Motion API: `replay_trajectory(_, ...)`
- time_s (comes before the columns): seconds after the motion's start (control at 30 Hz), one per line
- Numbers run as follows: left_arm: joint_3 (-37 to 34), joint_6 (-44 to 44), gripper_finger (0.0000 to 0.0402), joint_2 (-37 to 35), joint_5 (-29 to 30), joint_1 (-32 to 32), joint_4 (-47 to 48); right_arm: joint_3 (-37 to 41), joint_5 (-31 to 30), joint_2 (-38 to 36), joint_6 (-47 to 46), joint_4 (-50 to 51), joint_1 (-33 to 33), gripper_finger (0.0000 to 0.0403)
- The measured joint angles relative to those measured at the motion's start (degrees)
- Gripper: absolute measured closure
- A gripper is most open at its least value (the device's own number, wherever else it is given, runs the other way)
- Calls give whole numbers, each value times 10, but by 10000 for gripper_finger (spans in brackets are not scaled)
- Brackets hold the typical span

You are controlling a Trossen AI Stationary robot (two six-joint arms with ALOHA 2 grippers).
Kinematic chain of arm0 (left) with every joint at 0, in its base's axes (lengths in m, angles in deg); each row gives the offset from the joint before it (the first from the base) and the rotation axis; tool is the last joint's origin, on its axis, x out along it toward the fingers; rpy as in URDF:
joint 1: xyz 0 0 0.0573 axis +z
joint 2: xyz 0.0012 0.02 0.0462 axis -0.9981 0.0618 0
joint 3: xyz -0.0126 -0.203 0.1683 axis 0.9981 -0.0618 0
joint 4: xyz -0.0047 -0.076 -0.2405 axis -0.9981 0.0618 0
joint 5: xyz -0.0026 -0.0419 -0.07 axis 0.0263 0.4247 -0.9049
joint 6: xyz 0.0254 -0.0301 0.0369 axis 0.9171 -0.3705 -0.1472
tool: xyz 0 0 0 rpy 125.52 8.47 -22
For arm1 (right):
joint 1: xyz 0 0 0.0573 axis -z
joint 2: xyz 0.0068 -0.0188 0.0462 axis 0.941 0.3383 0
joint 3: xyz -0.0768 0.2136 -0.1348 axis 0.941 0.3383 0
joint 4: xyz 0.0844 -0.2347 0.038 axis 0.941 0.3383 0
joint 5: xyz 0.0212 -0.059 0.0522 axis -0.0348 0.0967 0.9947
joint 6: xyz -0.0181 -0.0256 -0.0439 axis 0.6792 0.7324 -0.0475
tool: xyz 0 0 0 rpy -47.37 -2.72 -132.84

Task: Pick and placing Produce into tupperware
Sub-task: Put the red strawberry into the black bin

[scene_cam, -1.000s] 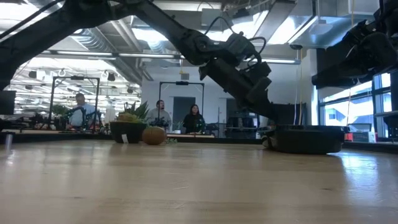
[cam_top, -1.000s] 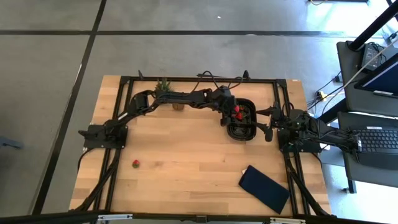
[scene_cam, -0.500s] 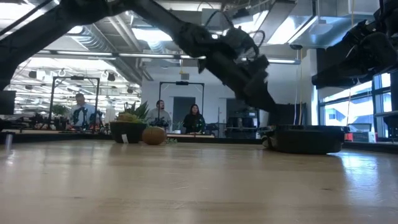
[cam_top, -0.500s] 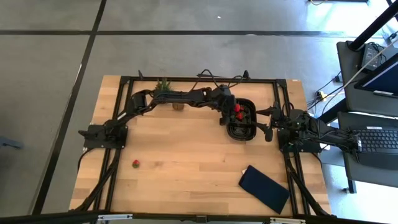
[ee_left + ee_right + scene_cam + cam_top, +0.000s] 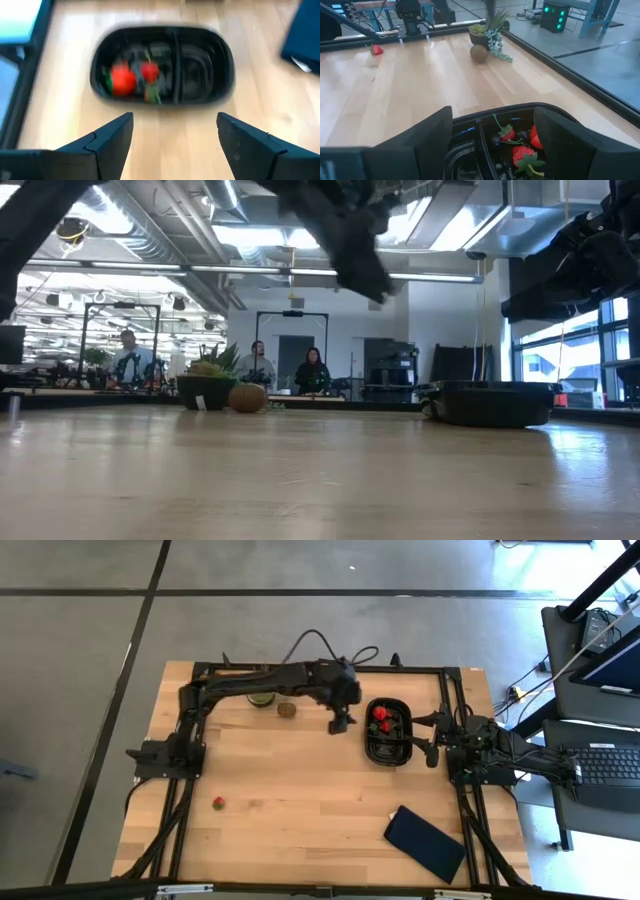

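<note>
The black tupperware (image 5: 388, 762) rests on the table at the far right, with red strawberries (image 5: 380, 720) in its far compartment; they also show in the left wrist view (image 5: 122, 80). Dark berries (image 5: 520, 136) lie beside them. My left gripper (image 5: 338, 722) hangs open in the air just left of the tupperware, high above the table (image 5: 360, 265). My right gripper (image 5: 432, 745) stands open at the tupperware's right side. One strawberry (image 5: 218, 803) lies on the near-left table. A brown round fruit (image 5: 287, 709) sits near the far edge.
A small potted plant (image 5: 492, 27) stands at the far edge beside the brown fruit, partly under my left arm. A flat dark-blue rectangle (image 5: 427, 843) lies near the front right. Bare wood spreads across the table's middle (image 5: 300, 790). People sit in the room beyond the table.
My left gripper has lifted out of the tupperware and drawn back toward the table's left, rising well above the table. The strawberries stay in the tupperware's far compartment.
</note>
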Motion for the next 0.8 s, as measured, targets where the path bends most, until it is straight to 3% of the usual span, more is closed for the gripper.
replay_trajectory(0.2, -6, -7, 125, -63, 8, -2, 205, 0, 0, 0, -2, 0, 0, 121)
replay_trajectory(0.33, -56, -7, 125, -102, 30, -27, 261, 0, 0, 0, -2, -1, 0, 121)
replay_trajectory(0.6, -246, -16, 132, -192, 36, -101, 272, 0, 0, 0, -1, -3, 0, 121)
replay_trajectory(0.8, -381, -114, 132, -261, 56, -180, 222, 0, 0, 0, 0, -6, 0, 121)
